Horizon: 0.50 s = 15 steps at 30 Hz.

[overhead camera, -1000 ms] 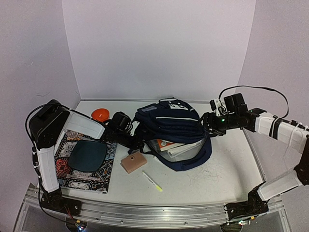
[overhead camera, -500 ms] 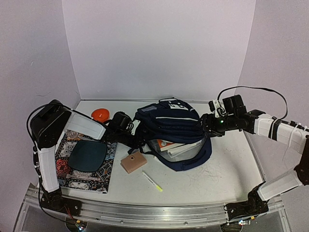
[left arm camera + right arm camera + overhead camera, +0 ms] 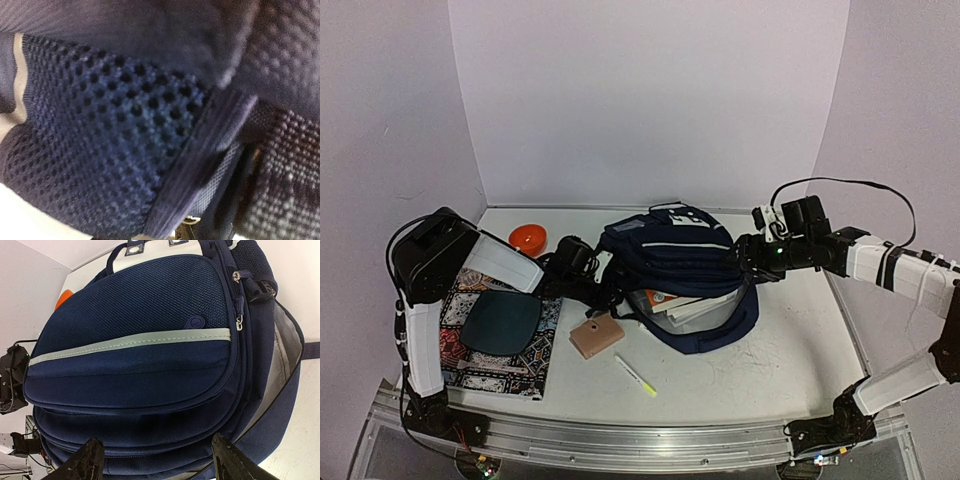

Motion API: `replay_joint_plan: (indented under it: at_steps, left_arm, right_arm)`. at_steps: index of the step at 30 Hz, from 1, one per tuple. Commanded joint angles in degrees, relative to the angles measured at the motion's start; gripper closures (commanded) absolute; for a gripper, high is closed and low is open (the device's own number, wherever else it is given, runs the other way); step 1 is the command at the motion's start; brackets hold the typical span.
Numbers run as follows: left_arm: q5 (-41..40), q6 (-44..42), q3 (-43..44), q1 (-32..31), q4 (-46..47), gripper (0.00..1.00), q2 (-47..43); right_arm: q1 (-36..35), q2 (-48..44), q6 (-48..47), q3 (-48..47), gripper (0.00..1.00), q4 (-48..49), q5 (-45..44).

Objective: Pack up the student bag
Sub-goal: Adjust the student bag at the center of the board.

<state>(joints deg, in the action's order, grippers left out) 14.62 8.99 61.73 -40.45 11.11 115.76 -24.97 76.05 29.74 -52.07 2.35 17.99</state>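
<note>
The student bag [image 3: 678, 256] lies in the middle of the table, navy with light-grey stripes, its main compartment open toward the front with books [image 3: 680, 303] inside. My left gripper [image 3: 604, 289] is pressed against the bag's left side. The left wrist view is filled with the bag's navy mesh [image 3: 115, 130] and a strap [image 3: 200, 160]; its fingers are hidden. My right gripper [image 3: 157, 465] is open and empty, its fingertips [image 3: 92, 460] spread just short of the bag's front pocket [image 3: 135, 340]. It shows at the bag's right side in the top view [image 3: 752, 262].
An orange bowl [image 3: 527, 237] sits at the back left. A patterned mat [image 3: 490, 360] with a dark blue plate on it lies at the front left. A tan block [image 3: 596, 336] and a yellow-green pen [image 3: 636, 375] lie in front of the bag.
My left arm has pushed a little to the right, closer into the bag's left side. The right gripper has edged slightly toward the bag.
</note>
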Motion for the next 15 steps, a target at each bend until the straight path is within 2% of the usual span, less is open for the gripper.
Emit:
replay_joint_plan:
  at_steps: [1,5,10,15]
  left_arm:
    - [0.69,-0.23,0.07,-1.27,2.42,0.71,1.62]
    - [0.28,0.18,-0.95,-1.47,3.01,0.85,0.37]
    - [-1.16,0.54,-3.62,-1.47,3.01,0.98,-3.52]
    - [-2.40,2.52,-7.15,-1.47,2.77,1.00,-8.77]
  right_arm:
    - [-0.43,-1.93,-0.90,-0.29,0.25,0.64,0.92]
    - [-0.70,-2.13,-1.07,-0.08,0.25,0.66,0.87]
    - [-1.29,-2.30,-1.08,-0.04,0.25,0.64,0.54]
    - [-2.29,-2.95,-0.66,-0.11,0.25,0.54,-0.27]
